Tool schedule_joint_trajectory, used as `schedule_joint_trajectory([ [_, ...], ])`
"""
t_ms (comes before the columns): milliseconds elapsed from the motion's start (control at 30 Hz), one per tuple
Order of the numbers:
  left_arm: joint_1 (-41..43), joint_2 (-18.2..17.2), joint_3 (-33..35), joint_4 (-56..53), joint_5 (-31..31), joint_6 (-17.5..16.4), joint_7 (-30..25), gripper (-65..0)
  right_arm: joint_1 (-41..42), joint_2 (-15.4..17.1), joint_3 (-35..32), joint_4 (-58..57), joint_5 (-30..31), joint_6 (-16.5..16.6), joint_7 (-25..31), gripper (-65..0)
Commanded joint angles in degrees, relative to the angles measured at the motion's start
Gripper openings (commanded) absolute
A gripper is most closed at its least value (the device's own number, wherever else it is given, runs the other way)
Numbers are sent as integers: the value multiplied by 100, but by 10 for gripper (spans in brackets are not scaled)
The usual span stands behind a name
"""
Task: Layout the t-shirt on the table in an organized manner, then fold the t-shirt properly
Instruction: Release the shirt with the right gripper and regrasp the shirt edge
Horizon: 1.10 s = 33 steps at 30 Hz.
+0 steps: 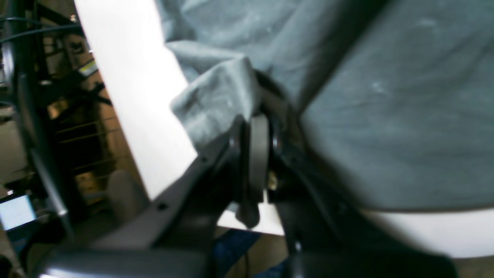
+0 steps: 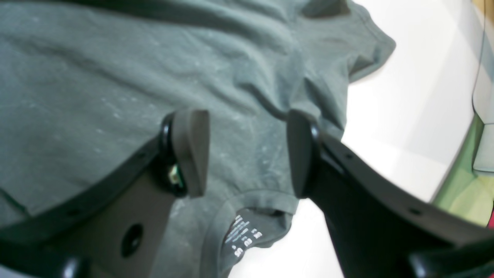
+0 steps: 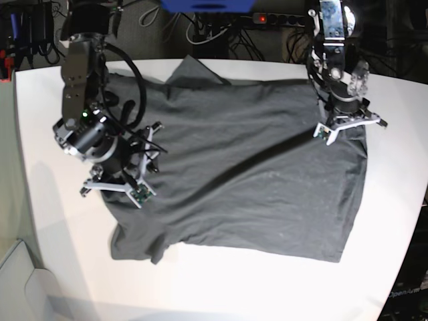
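Observation:
The dark grey t-shirt (image 3: pixel 254 174) lies spread across the white table (image 3: pixel 234 287), wrinkled, with a long crease running diagonally over its middle. My left gripper (image 3: pixel 348 124) is at the shirt's far right corner. In the left wrist view its jaws (image 1: pixel 256 127) are shut on a bunched fold of the t-shirt (image 1: pixel 216 96), lifted off the table (image 1: pixel 131 96). My right gripper (image 2: pixel 245 152) hangs open high above the shirt near the collar (image 2: pixel 247 231), whose printed label shows. In the base view the right gripper (image 3: pixel 117 187) is over the shirt's left edge.
A sleeve (image 2: pixel 366 46) points toward the bare table (image 2: pixel 405 116). Beyond the far table edge lie cables and a power strip (image 3: pixel 281 19) on the dark floor. A green surface (image 2: pixel 463 189) shows past the table's edge in the right wrist view.

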<state>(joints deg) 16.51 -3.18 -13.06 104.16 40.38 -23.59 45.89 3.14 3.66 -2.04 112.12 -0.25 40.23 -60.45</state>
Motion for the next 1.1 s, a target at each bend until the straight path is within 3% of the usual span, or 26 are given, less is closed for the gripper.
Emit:
schedule_joint_trajectory([
  [0, 67, -56, -26, 85, 125, 87, -39, -640, 95, 8, 7, 107, 21, -23, 106, -321],
  [167, 331, -284, -26, 76, 274, 43, 5, -614, 95, 16, 7, 107, 21, -23, 115, -321],
  [233, 445, -355, -26, -55, 274, 43, 5, -538, 104, 16, 7, 107, 21, -23, 115, -321],
  [400, 832, -583, 27, -170, 274, 43, -48, -272, 130, 16, 7, 107, 21, -23, 115, -321],
  [567, 1017, -856, -26, -143, 450, 43, 13, -116, 130, 16, 7, 107, 21, -23, 115, -321],
  [700, 1087, -970, -325, -126, 599, 43, 5, -82, 122, 16, 7, 107, 21, -23, 115, -321],
  [867, 1122, -1005, -967, 516, 89, 8, -48, -82, 113, 16, 24, 125, 21, -23, 115, -322],
  [967, 1114, -961, -1283, 1008, -253, -581, 13, -82, 113, 8, 24, 151, 21, -23, 115, -358],
  [1067, 1061, -820, -1564, 1079, -315, -1276, 13, -82, 139, -168, 15, 125, 21, -23, 80, -476],
])
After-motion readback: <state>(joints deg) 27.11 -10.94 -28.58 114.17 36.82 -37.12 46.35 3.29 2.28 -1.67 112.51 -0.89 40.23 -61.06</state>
